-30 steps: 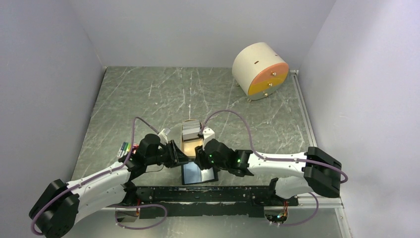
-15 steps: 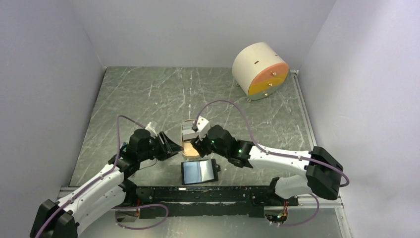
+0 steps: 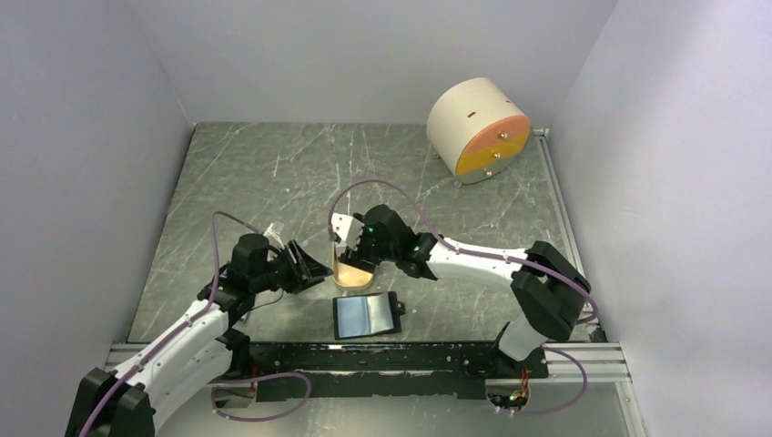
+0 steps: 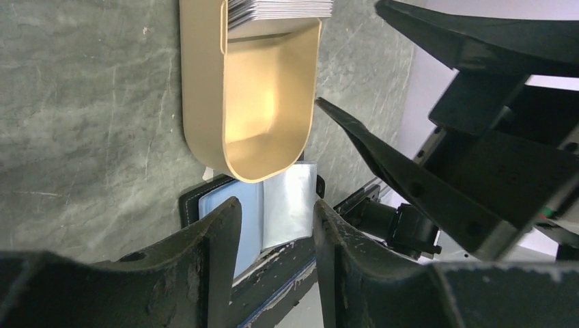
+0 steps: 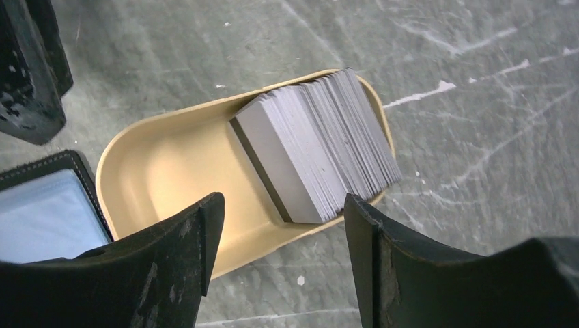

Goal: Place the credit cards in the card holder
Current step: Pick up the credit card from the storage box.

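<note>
The credit cards [image 5: 321, 143] are a grey stack leaning in the far end of a tan oval tray [image 5: 164, 171]; their edge also shows in the left wrist view [image 4: 280, 7]. The card holder [image 3: 366, 314] lies open and flat just in front of the tray, its blue-grey pockets facing up [image 4: 256, 212]. My right gripper [image 3: 350, 248] hovers over the tray, open and empty [image 5: 283, 201], with the stack just beyond its fingertips. My left gripper [image 3: 317, 269] is open and empty [image 4: 276, 205], left of the tray, pointing at the tray's near end and the holder.
A round beige drum with an orange face [image 3: 478, 127] stands at the back right. White walls close in the left, back and right sides. A black rail [image 3: 382, 355] runs along the near edge in front of the holder.
My right gripper moved from over the card holder away to above the tray and cards. My left arm drew back to the left. The holder now lies uncovered.
</note>
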